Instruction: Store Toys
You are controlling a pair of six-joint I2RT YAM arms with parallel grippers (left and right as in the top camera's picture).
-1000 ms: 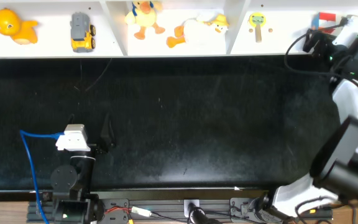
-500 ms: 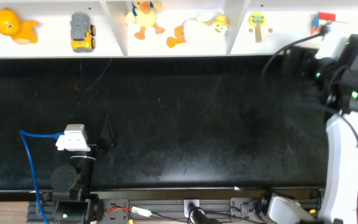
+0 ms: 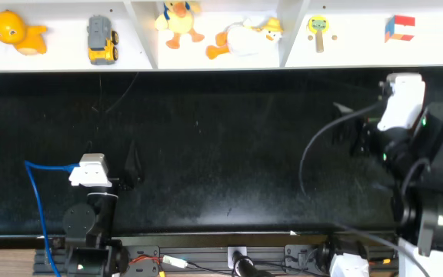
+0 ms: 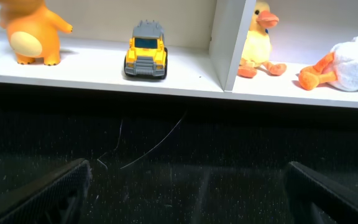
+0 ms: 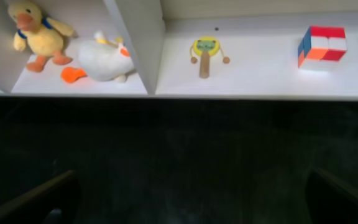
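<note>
Both agape: left pincer (image 4: 191, 190), right pincer (image 5: 188, 186) | black tabletop (image 3: 229, 154) | white partitioned shelf (image 3: 206, 65) behind

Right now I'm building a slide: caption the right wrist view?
Open right gripper facing a shelf with yellow plush duck, white plush duck, rattle drum and colored cube.

Top view: fixed overhead, looking down on black mat (image 3: 229, 154), white shelf (image 3: 60, 60) along upper edge. Left wrist view: low over mat, facing shelf. Right wrist view: higher, tilted down. Shared by both: yellow plush duck (image 4: 261, 34), white plush duck (image 4: 353, 62).
</note>
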